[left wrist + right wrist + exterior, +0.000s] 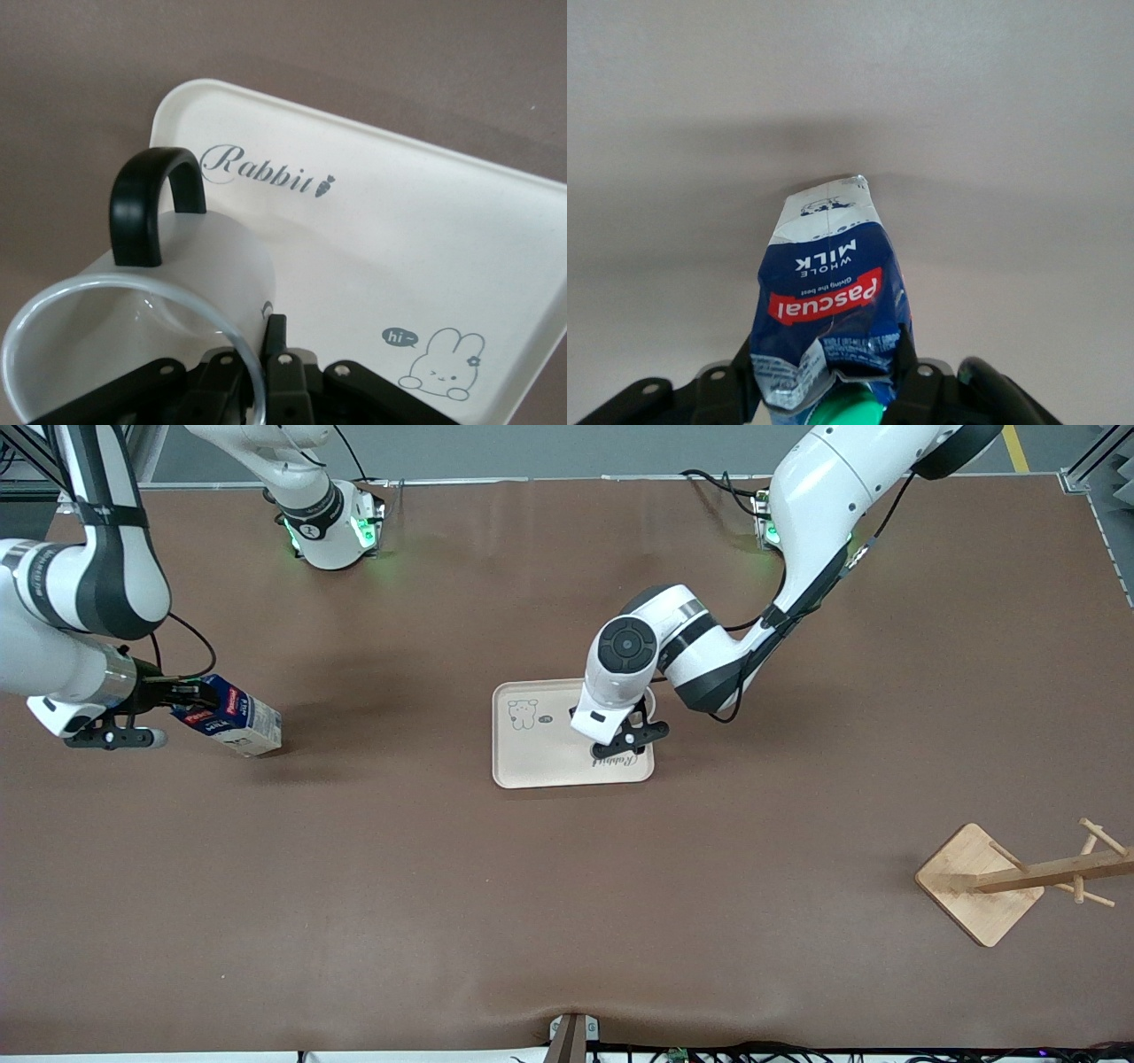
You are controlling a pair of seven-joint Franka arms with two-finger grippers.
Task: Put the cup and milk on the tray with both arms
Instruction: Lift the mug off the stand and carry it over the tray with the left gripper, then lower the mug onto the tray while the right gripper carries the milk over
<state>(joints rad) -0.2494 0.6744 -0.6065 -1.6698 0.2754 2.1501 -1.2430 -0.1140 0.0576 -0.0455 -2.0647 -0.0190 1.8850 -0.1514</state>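
- Jaws of the left gripper (266, 372) are clenched on the rim of the cup (142, 310), one finger inside the mouth and one outside; this arm reaches in from its base and holds the cup over the tray (532, 766).
- From the left wrist view the cup hangs tilted, its black handle uppermost, above the tray's lettered end; I cannot tell whether its base touches the tray yet.
- Jaws of the right gripper (833, 390) are squeezed on the top of the milk (828, 301), pinching the carton just beside its green cap; the cardboard is creased where they bite.
- Seen in the front view, the milk (232, 716) leans over at the right arm's end of the surface (567, 921), its lower corner at or just above the brown mat, well apart from the tray.
- By my reckoning, neither thing is set down for good: the cup looks close to placed but is not released, and the milk is only just grasped.
- What is left, I judge: lower and let go of the cup, then carry the milk across to the tray's free end by the rabbit drawing (523, 715) and stand it upright.
- One wooden rack (1019, 877) stands upright toward the left arm's end, nearer the front camera, and plays no part.
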